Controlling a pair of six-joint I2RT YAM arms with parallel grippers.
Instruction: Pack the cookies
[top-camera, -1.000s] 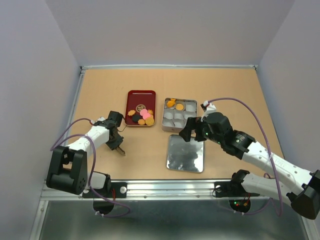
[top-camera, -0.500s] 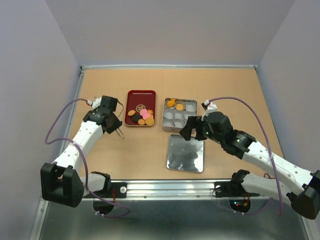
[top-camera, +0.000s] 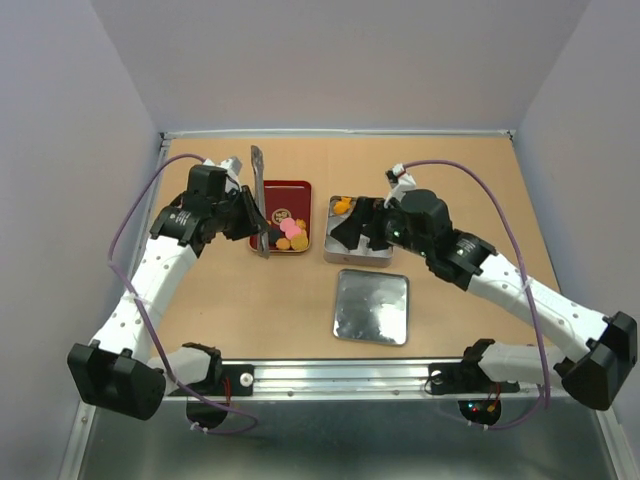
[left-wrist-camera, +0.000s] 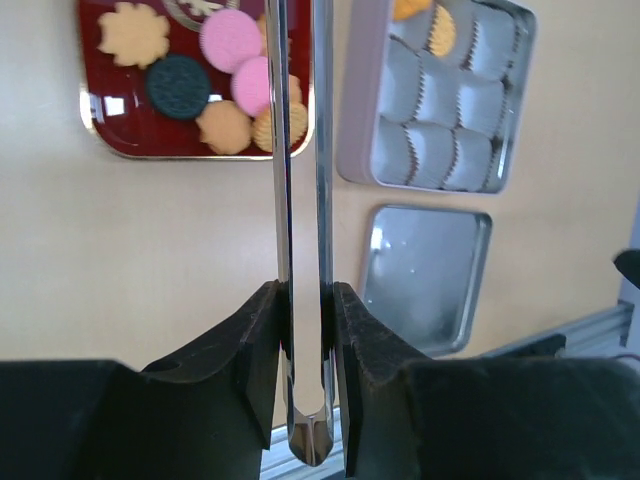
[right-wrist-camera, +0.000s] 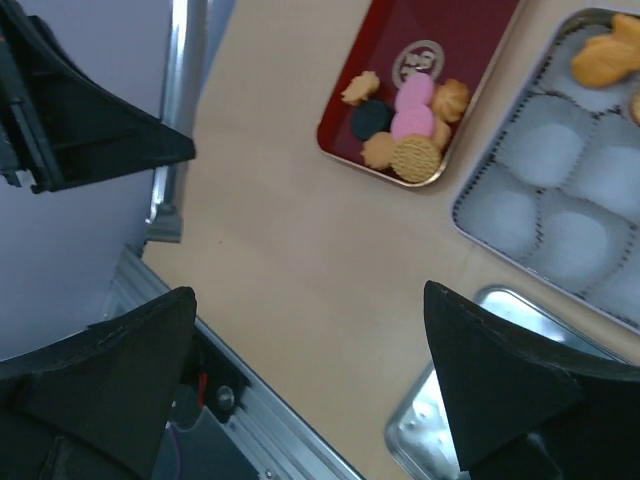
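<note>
Slim steel tongs (left-wrist-camera: 281, 180) run off the left wrist view's top edge, tips unseen, and partly cover small round cookies (left-wrist-camera: 250, 88). The right wrist view's right edge cuts the silver compartmented tin (right-wrist-camera: 475, 185).

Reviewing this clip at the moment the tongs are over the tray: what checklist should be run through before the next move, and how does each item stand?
1. Grip on the tongs: ok, the left claw pinches them between both fingers.
2. Tongs above the cookies in the red tray: ok.
3. Where the tong tips are: cannot tell, they run out of the wrist view.
4. Free paper cups in the tin: ok, most are empty.
5. Way to the tin clear: not ok, the open right claw hangs above it in the top view.
6. Lid off the tin: ok, lying apart beside it.
</note>
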